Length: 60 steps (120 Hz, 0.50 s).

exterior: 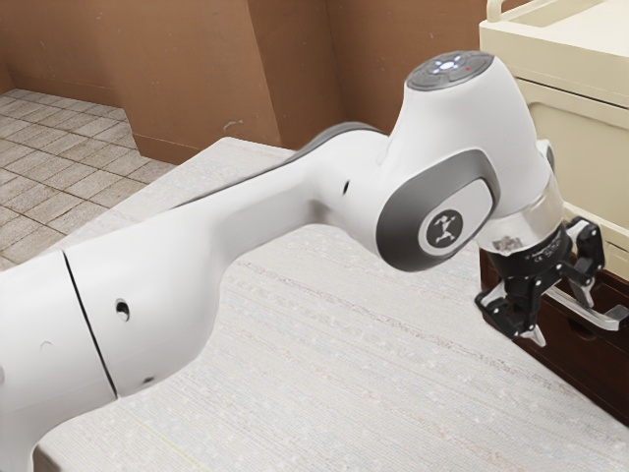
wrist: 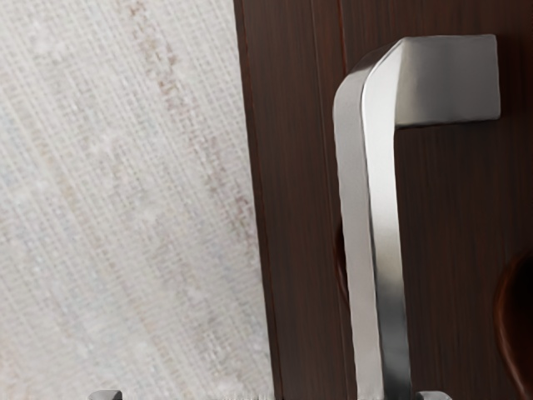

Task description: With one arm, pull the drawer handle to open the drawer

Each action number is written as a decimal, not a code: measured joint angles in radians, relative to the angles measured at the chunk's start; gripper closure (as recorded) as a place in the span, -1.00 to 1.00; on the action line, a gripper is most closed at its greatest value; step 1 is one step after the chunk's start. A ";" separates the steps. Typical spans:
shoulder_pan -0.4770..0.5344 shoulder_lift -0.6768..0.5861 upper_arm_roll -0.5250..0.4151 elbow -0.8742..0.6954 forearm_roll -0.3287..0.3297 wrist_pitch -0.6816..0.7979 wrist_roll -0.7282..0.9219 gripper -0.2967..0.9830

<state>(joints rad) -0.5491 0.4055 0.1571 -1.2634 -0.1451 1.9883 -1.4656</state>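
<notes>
My gripper [exterior: 564, 321] stands open at the exterior view's right, right by the silver drawer handle [exterior: 601, 320] on the dark brown drawer front [exterior: 590, 358]. One finger overlaps the handle in that view, the other is over the pale tabletop. In the wrist view the tips of the gripper [wrist: 269, 395] are far apart, with the bar of the handle [wrist: 372, 217] running between them, much closer to one tip. Neither finger is seen closed on the bar. Dark wood of the drawer front [wrist: 458, 225] lies behind it.
A cream cabinet or cart [exterior: 580, 138] rises above the dark drawer at the exterior view's right. The pale table surface [exterior: 324, 393] extends under the arm up to the drawer unit. Brown walls [exterior: 187, 69] stand behind.
</notes>
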 joint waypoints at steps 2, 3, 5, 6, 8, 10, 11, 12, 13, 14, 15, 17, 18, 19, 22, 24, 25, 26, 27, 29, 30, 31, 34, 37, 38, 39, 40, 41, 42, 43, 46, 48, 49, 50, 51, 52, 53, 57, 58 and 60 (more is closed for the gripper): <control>0.000 0.000 0.000 -0.001 -0.001 0.001 0.001 -0.11; 0.000 0.000 0.000 -0.001 -0.002 0.002 0.001 -0.10; 0.000 0.000 0.000 -0.002 -0.003 0.003 0.002 -0.07; 0.000 0.000 0.000 -0.002 -0.003 0.003 0.002 -0.06; 0.000 0.000 0.000 -0.003 -0.004 0.005 0.003 -0.03; 0.000 0.000 0.000 -0.004 -0.005 0.006 0.003 -0.01; 0.000 0.000 0.000 -0.005 -0.005 0.006 0.004 0.00; 0.000 0.000 0.000 -0.005 -0.005 0.007 0.004 0.01; 0.000 0.000 0.000 -0.005 -0.006 0.007 0.004 0.02; 0.000 0.000 0.000 -0.006 -0.006 0.008 0.005 0.03; 0.000 0.000 0.000 -0.006 -0.006 0.008 0.005 0.04; 0.000 0.000 0.000 -0.006 -0.007 0.009 0.006 0.05; 0.000 0.000 0.000 -0.006 -0.007 0.010 0.006 0.06; 0.000 0.001 0.000 -0.006 -0.007 0.010 0.006 0.07; 0.000 0.002 0.000 -0.006 -0.008 0.011 0.007 0.09; 0.000 0.002 0.000 -0.006 -0.008 0.012 0.008 0.10; 0.000 0.002 0.000 -0.007 -0.008 0.013 0.008 0.10; 0.000 0.002 0.000 -0.007 -0.008 0.013 0.008 0.11; 0.000 0.003 0.000 -0.007 -0.008 0.013 0.009 0.11; 0.000 0.003 0.000 -0.008 -0.008 0.014 0.009 0.13; 0.000 0.003 0.000 -0.008 -0.008 0.014 0.009 0.13; 0.000 0.003 0.000 -0.009 -0.008 0.014 0.010 0.14; 0.000 0.003 0.000 -0.010 -0.009 0.015 0.011 0.16; 0.000 0.003 0.000 -0.010 -0.009 0.016 0.011 0.18; 0.000 0.003 0.000 -0.011 -0.009 0.016 0.012 0.18; 0.000 0.002 0.000 -0.011 -0.008 0.016 0.012 0.19; 0.000 0.002 0.000 -0.012 -0.008 0.016 0.012 0.20; 0.000 0.002 0.000 -0.012 -0.008 0.016 0.013 0.20; 0.000 0.002 0.000 -0.012 -0.008 0.017 0.013 0.21; 0.000 0.002 0.000 -0.013 -0.008 0.017 0.013 0.22; 0.000 0.002 0.000 -0.013 -0.008 0.017 0.014 0.24; 0.000 0.002 0.000 -0.014 -0.008 0.017 0.015 0.25; 0.000 0.001 0.000 -0.014 -0.008 0.018 0.015 0.25; 0.000 0.001 0.000 -0.014 -0.008 0.018 0.016 0.26; 0.000 0.001 0.000 -0.014 -0.008 0.018 0.016 0.26; 0.000 0.001 0.000 -0.015 -0.008 0.018 0.016 0.27; 0.000 0.001 0.000 -0.016 -0.008 0.018 0.017 0.27; 0.000 -0.002 0.000 -0.020 -0.008 0.018 0.018 0.29; 0.000 -0.002 0.000 -0.021 -0.008 0.018 0.019 0.29; 0.000 -0.003 0.000 -0.022 -0.007 0.019 0.019 0.30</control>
<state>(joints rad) -0.5491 0.4023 0.1574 -1.2857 -0.1526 2.0070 -1.4462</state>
